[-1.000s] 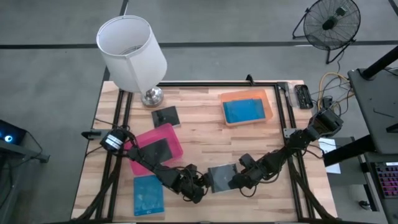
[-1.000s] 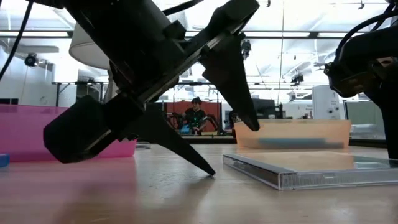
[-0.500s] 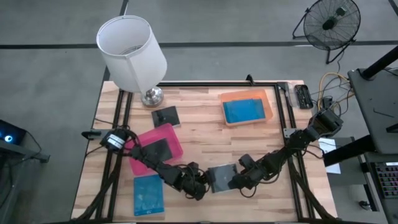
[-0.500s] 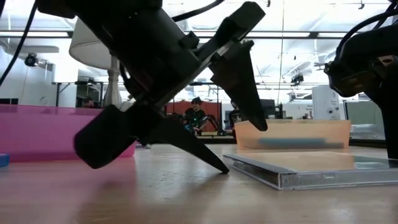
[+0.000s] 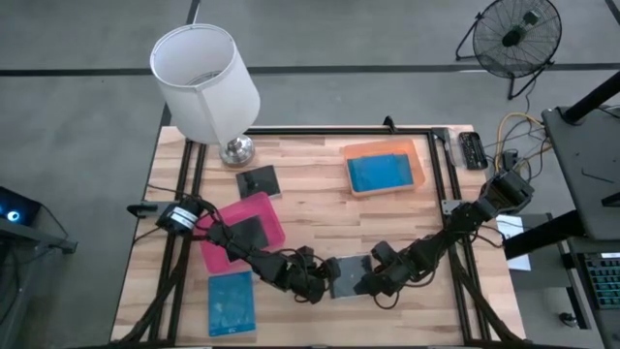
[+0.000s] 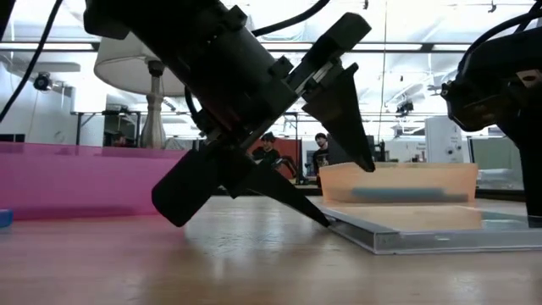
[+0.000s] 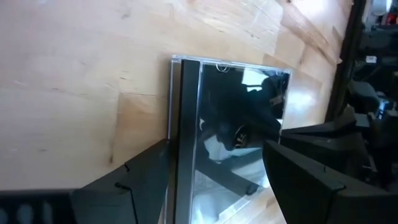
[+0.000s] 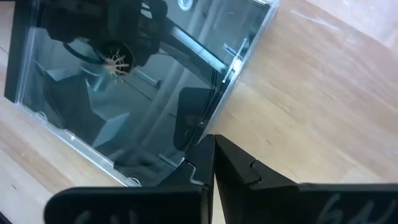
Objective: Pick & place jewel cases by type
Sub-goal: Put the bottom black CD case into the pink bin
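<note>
A dark jewel case (image 5: pixel 345 273) lies flat on the wood near the table's front edge, between my two grippers. My left gripper (image 5: pixel 318 281) is open at the case's left edge, one finger low at table height (image 6: pixel 326 222) and the other above the lid (image 6: pixel 360 157). My right gripper (image 5: pixel 366 283) is shut at the case's right edge. The pink tray (image 5: pixel 218 254) holds a dark case (image 5: pixel 247 233). The orange tray (image 5: pixel 418 160) holds a blue one (image 5: pixel 380 173). A blue case (image 5: pixel 231 302) and a dark case (image 5: pixel 257 181) lie flat on the table. My left gripper comes slanting down from the table's left, and the case's spine edge (image 7: pixel 176 124) lies between its spread fingers. Whether the low finger touches that edge I cannot tell. My right gripper sets its shut fingertips (image 8: pixel 208 149) against the case's right edge (image 8: pixel 217 106), pointing steeply down from the table's right. The case stays flat on the table.
A white-shaded lamp (image 5: pixel 208 82) stands at the far left corner. Black frame rails (image 5: pixel 339 130) run along the table's far, left and right sides. A remote-like box (image 5: pixel 473 150) sits at the far right. Bare wood lies in the table's middle.
My left gripper has gone toward the table's right edge, up to the dark case, with its fingers still spread and now astride the case's left edge. The case has stayed in place.
</note>
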Robot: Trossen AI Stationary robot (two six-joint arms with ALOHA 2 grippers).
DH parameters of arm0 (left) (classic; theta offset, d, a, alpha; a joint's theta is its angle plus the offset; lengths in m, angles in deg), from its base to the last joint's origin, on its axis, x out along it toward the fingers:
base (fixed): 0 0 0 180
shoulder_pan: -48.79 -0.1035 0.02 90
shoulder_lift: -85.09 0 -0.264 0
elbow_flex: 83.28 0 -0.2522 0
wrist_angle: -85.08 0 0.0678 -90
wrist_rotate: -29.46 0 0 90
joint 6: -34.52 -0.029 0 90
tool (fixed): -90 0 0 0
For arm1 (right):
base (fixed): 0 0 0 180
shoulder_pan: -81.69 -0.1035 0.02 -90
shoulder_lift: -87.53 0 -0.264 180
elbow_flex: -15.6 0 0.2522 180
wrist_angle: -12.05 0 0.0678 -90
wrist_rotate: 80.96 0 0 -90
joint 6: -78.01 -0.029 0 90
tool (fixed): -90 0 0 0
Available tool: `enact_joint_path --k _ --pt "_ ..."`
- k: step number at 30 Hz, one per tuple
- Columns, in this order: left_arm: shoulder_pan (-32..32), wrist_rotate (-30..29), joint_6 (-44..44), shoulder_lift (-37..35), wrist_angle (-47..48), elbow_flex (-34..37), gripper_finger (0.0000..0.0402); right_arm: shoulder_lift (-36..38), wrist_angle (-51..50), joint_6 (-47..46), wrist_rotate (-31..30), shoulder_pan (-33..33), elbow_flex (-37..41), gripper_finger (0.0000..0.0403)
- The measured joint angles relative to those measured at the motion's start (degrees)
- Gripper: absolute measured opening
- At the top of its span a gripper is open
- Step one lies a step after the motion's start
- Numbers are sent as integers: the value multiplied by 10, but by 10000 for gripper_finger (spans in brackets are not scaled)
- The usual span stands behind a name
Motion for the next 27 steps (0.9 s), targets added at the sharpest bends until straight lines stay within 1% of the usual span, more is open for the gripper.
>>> enact_joint_path --k 3,15,22,27 --pt "-1 -2 -17 0 -16 0 236 0 -2 1 1 0 0 8" --pt "-1 -2 -77 -1 -11 -32 236 1 -8 3 7 -1 0 8" --pt "7 1 -100 -6 -13 -54 236 1 -12 3 6 -1 0 8" --pt "9 -1 -115 -9 -33 -73 235 2 -18 3 6 -1 0 8"
